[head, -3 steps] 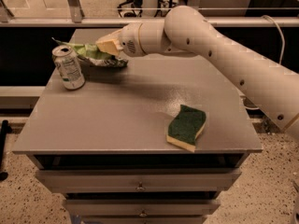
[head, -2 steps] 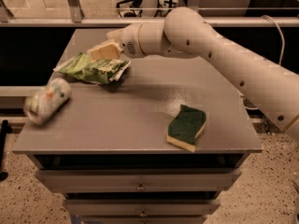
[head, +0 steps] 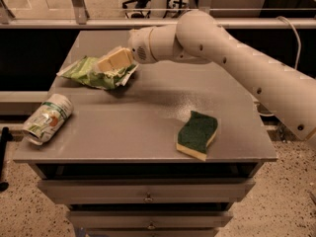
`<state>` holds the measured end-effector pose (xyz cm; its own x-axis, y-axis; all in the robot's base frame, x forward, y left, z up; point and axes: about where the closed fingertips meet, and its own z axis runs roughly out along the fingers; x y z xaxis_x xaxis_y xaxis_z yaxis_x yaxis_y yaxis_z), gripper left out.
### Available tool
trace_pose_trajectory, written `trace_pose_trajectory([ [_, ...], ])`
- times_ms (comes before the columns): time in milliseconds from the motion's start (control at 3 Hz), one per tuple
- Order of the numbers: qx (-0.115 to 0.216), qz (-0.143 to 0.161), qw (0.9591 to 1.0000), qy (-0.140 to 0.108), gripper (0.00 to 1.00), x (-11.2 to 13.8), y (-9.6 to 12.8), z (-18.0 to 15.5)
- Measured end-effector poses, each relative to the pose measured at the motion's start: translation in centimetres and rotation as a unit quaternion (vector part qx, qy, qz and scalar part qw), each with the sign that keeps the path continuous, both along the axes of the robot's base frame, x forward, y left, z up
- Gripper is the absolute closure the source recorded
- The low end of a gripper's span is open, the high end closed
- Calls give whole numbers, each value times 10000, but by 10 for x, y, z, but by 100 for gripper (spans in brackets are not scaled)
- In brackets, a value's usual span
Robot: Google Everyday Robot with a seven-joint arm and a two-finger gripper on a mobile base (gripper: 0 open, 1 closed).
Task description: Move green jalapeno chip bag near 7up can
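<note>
one end effector (head: 114, 60) on crinkly chip bag (head: 86, 74) | 7up can (head: 47, 118) sideways

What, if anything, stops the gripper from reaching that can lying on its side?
Probably nothing, so likely yes. The gripper sits at the green jalapeno chip bag, and bare tabletop lies between there and the 7up can near the front edge. The sponge lies away from that path.

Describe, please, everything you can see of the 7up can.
The 7up can is a silver-white metal can with green printing and a red spot. It lies on its side at the table's left edge, near the front. Only the table touches it; the gripper is apart, at the green jalapeno chip bag.
</note>
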<state>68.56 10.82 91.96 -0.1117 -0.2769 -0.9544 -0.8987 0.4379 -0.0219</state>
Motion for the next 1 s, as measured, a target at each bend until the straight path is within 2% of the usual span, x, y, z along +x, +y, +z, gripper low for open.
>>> trace_pose_trajectory([
  [333,-27,-95,9999,42,0,0,-11,-4],
  [1000,-156,-419,9986,267,0,-6,-80,-21],
])
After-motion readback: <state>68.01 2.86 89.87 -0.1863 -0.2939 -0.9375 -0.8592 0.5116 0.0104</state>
